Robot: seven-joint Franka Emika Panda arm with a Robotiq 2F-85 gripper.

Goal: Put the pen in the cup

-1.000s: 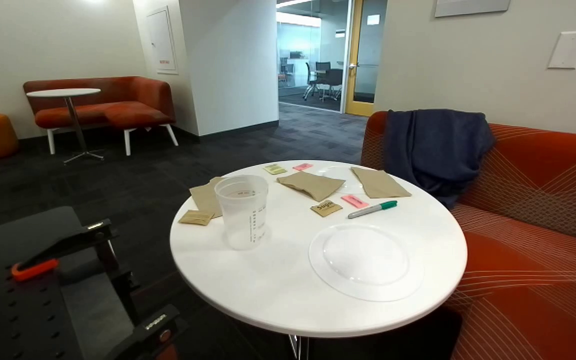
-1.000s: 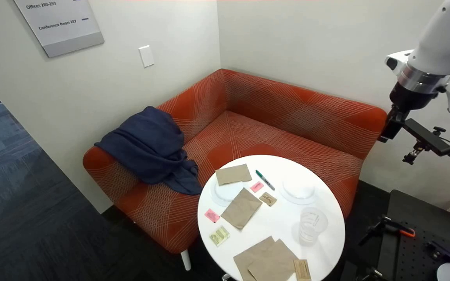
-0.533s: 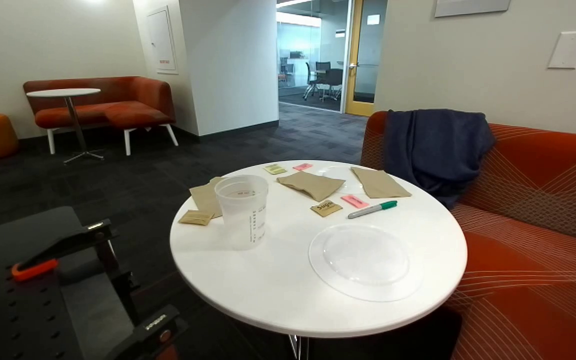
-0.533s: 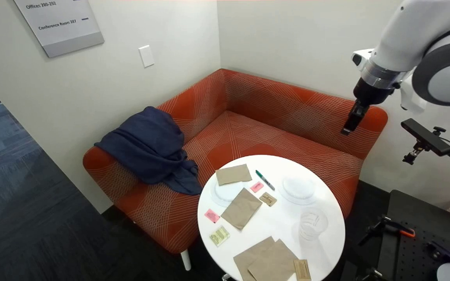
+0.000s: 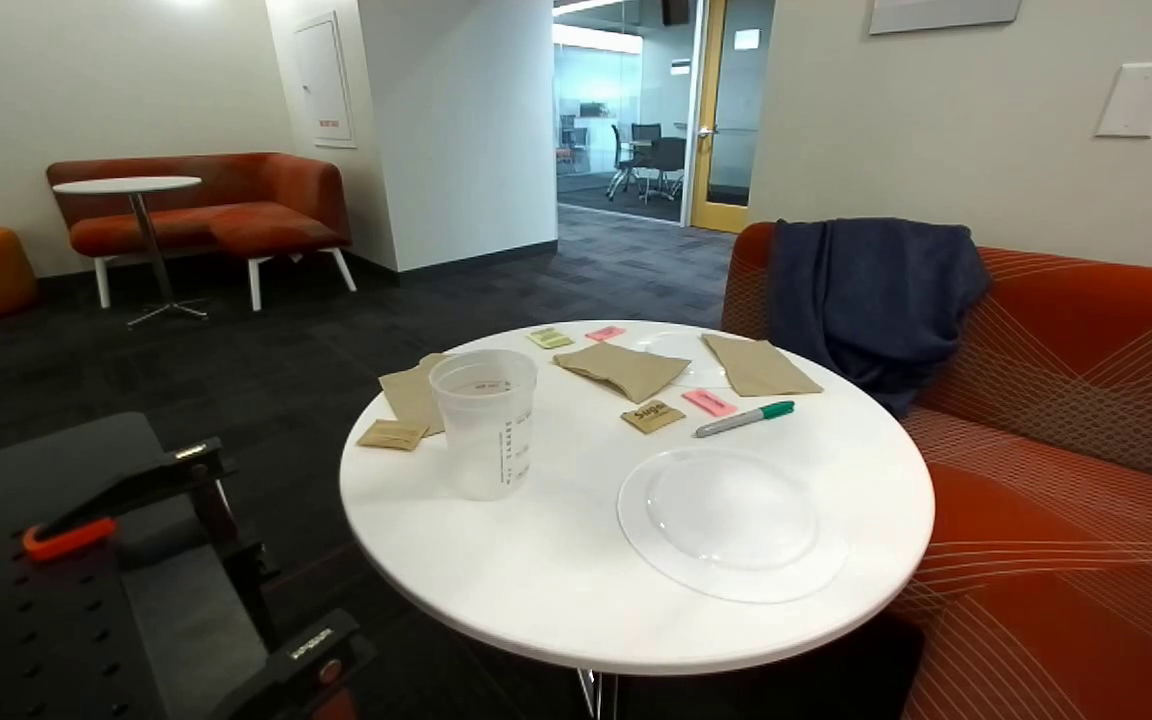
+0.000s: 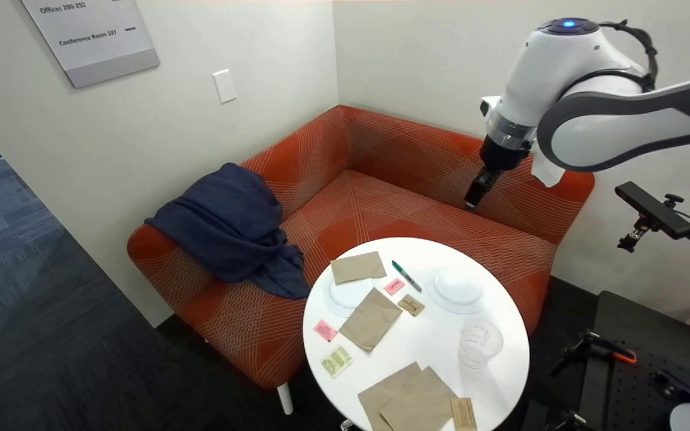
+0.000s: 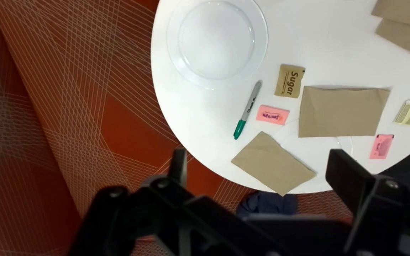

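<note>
pincer [image 7: 258, 160] gapes, pen [image 7: 247, 110] lying well apart on the table [image 7: 198, 113].

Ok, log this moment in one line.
end effector: open, empty; pen: on table beside pink packet, outside cup; cup: upright on table; placement: not done

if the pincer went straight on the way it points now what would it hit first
Ahead of the pincer comes, probably, the white table near the pen; depth is unclear, so perhaps the brown paper instead.
</note>
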